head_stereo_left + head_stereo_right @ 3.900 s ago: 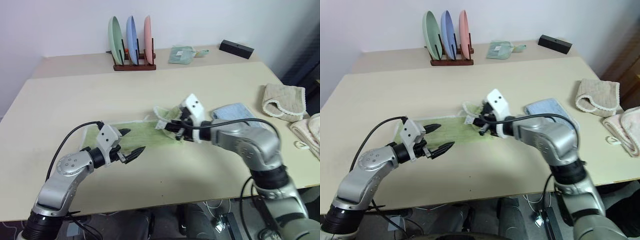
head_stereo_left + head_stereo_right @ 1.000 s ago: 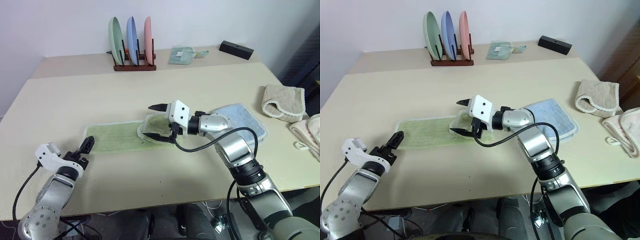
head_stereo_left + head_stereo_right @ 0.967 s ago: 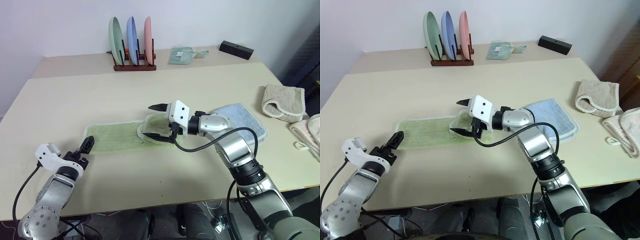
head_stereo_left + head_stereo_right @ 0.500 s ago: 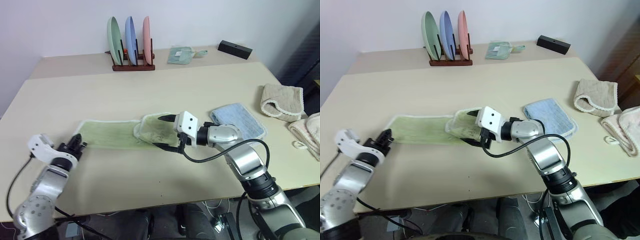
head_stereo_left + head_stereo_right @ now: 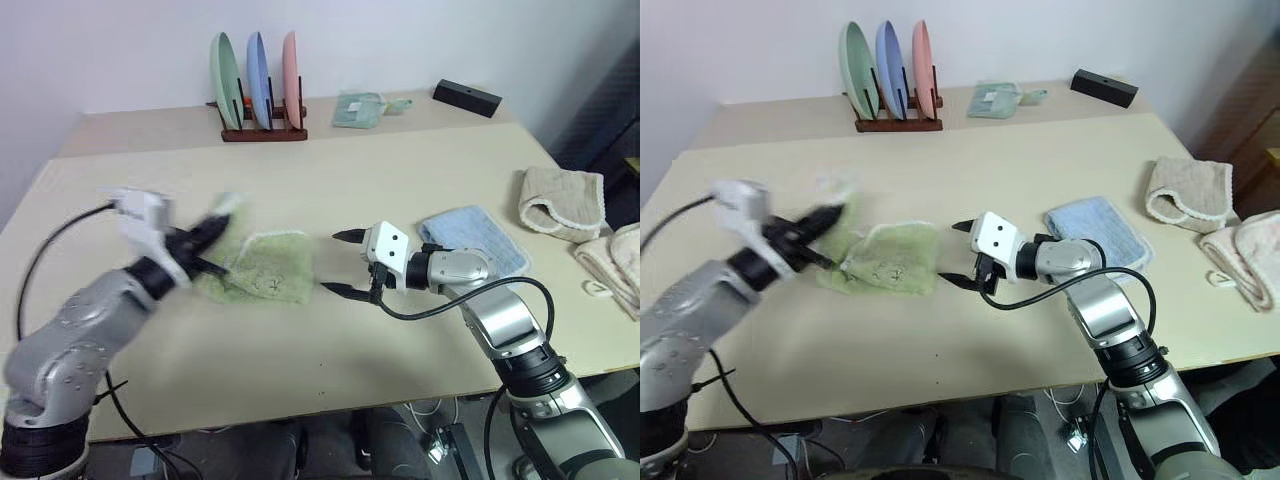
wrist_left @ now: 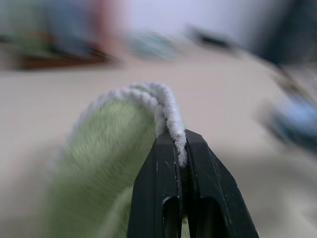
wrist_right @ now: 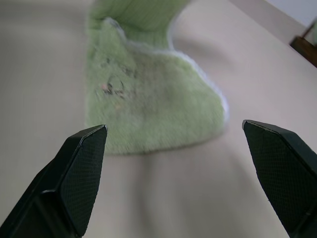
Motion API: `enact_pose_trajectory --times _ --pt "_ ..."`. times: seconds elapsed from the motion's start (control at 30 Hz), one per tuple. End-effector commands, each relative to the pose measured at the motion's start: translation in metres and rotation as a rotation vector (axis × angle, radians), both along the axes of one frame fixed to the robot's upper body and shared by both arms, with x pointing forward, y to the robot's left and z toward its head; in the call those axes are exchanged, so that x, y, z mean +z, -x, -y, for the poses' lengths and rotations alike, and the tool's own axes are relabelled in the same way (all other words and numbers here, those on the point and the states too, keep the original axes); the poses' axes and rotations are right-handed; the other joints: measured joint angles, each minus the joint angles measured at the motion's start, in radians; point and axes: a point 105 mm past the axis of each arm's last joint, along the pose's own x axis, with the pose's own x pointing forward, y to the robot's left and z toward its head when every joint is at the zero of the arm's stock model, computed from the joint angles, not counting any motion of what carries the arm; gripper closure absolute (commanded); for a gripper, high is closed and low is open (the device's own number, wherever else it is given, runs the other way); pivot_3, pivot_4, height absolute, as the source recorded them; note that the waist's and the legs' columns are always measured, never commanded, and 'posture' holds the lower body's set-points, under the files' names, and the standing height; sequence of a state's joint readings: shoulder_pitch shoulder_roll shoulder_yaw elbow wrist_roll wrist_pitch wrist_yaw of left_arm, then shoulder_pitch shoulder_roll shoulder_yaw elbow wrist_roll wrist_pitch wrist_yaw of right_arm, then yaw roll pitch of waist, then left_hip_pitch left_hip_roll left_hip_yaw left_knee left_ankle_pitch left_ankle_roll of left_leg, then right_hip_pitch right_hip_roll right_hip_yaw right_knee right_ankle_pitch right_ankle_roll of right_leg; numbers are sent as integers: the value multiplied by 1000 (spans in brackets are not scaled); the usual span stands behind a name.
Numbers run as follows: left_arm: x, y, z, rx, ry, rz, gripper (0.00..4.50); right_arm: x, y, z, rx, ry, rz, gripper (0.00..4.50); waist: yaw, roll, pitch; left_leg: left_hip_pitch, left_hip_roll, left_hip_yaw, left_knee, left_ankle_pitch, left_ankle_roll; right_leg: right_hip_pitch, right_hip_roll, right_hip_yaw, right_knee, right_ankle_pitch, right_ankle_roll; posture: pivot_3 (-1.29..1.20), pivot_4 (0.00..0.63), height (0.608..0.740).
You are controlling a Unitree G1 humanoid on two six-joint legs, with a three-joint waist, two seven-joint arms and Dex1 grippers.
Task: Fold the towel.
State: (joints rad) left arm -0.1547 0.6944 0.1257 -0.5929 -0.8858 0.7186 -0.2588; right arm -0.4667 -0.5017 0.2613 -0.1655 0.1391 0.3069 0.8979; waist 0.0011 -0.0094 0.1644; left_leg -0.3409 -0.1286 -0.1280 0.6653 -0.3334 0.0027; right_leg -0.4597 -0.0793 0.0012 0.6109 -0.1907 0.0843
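The light-green towel (image 5: 264,270) with white trim lies bunched on the table's middle left. Its left end is lifted off the table. My left gripper (image 5: 212,235) is shut on that end; in the left wrist view the black fingertips (image 6: 171,148) pinch the white trimmed edge (image 6: 168,111). My right gripper (image 5: 338,262) hovers just right of the towel, open, with nothing between its fingers. In the right wrist view the towel (image 7: 148,96) lies ahead of the spread fingers (image 7: 81,168).
A light-blue folded towel (image 5: 472,236) lies right of my right gripper. Beige towels (image 5: 565,200) sit at the table's right edge. At the back stand a rack of three plates (image 5: 255,75), a small green cloth (image 5: 360,108) and a black box (image 5: 468,96).
My left gripper shut on the towel's left end, then swung up and right with it, doubling the towel over. My right gripper opened, letting go of the towel.
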Motion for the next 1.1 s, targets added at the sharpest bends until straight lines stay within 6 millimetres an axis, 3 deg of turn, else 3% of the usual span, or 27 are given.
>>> enact_pose_trajectory --times 0.03,0.2,0.4,0.5,0.67,0.73,0.83,0.9,0.97,1.07,1.1 --pt "-30 6 27 -143 -204 -13 4469 7 1 1 -7 -16 38 0 -2 1 0 0 0 0 0 0 0 0 0 0 0 0 0 0 150 740" --pt "-49 5 33 -189 -229 -57 4469 6 1 4 -27 -12 42 0 6 1 0 0 1 0 0 0 0 0 0 0 0 0 0 0 150 740" --pt "-52 2 36 -198 -185 -68 4469 4 0 5 -36 -5 45 0 13 0 1 0 0 0 0 0 0 1 0 0 -1 0 0 0 150 740" --pt "-45 1 36 -189 -99 -74 3487 3 -1 5 -40 -3 50 0 12 0 1 -1 0 0 1 0 0 1 0 0 0 0 0 0 150 740" --pt "-25 0 24 -118 3 -27 1051 5 -4 9 -50 6 63 0 10 0 1 0 0 0 1 0 0 0 0 0 0 0 0 0 150 740" --pt "-16 3 16 -95 57 -19 1051 7 -5 10 -55 6 66 0 11 0 1 0 1 0 1 0 0 0 0 0 0 0 0 0 150 740" --pt "3 13 -3 -65 131 15 982 13 -8 13 -71 -9 66 854 11 0 1 0 0 0 1 0 0 0 0 0 0 0 0 0 150 740" --pt "12 12 -21 3 155 48 982 18 -7 12 -63 -34 55 1757 11 0 1 0 1 0 1 0 0 0 0 0 0 0 0 0 150 740" --pt "12 4 -44 116 109 57 1764 29 -6 4 -47 -99 34 2791 12 0 1 0 1 0 1 0 0 1 0 0 0 0 0 0 150 740" --pt "3 -4 -53 159 53 37 3288 40 -3 -14 -8 -176 0 4378 11 0 1 0 1 0 1 0 0 1 0 0 0 0 0 0 150 740" --pt "1 -6 -53 161 42 31 3795 41 -3 -18 1 -186 -7 4500 11 0 1 0 1 0 1 0 0 1 0 0 0 0 0 0 150 740"
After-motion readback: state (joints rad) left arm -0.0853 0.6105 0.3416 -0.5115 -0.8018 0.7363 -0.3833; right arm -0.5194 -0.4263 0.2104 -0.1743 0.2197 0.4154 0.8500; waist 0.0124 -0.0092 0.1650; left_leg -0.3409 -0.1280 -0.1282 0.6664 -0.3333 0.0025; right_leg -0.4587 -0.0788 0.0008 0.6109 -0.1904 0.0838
